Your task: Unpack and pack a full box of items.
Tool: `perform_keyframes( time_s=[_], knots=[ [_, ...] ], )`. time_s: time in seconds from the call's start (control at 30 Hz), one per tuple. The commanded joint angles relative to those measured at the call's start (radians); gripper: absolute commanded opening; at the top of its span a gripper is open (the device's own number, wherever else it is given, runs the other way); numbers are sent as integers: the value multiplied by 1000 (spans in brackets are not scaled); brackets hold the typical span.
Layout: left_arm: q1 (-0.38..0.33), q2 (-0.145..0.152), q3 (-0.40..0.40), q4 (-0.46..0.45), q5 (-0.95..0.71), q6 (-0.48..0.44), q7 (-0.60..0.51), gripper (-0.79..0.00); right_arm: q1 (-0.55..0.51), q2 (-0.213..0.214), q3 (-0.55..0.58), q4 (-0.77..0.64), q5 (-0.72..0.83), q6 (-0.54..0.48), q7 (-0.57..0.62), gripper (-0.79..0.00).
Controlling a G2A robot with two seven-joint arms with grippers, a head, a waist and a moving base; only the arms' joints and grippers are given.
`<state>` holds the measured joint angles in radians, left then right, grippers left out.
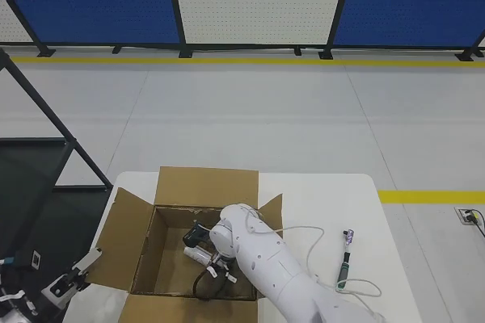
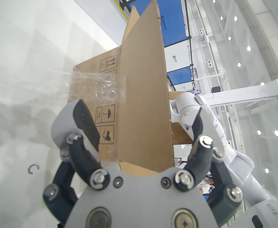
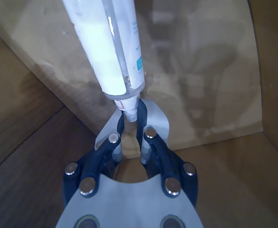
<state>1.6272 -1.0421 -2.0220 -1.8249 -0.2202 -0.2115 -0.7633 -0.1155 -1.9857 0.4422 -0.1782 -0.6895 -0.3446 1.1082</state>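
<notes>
Right gripper (image 3: pixel 131 114), pinching the white tube (image 3: pixel 110 36) by its narrow neck inside the box (image 3: pixel 212 60), should probably rise straight and slowly, lest the tube swing against a wall.

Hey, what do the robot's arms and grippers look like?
The right arm is glossy white with rounded joints, with a thin white cable and a black cable at its wrist. The left gripper and right gripper each have a grey plate, black linkages with silver screws, and white-backed fingers with dark pads.
</notes>
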Motion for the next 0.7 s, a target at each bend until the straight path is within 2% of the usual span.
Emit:
perform_keyframes(
  time_s=[0.0, 0.03, 0.07, 0.37, 0.67],
  knots=[
    [4, 0, 3, -4, 2, -3, 3, 0, 5, 4, 6, 6, 4, 13, 9, -413],
    [6, 0, 4, -5, 6, -4, 5, 0, 7, 6, 9, 5, 6, 20, 5, -22],
    [9, 0, 5, -7, 7, -5, 8, 0, 8, 8, 11, -1, 5, 20, -2, 0],
    [30, 0, 14, -23, 22, -20, 32, 0, 1, 20, 13, -82, -32, 39, -23, 0],
    [50, -2, 13, -28, 16, -33, 56, 0, -11, 31, 20, -131, -77, 94, -110, 0]
  ],
)
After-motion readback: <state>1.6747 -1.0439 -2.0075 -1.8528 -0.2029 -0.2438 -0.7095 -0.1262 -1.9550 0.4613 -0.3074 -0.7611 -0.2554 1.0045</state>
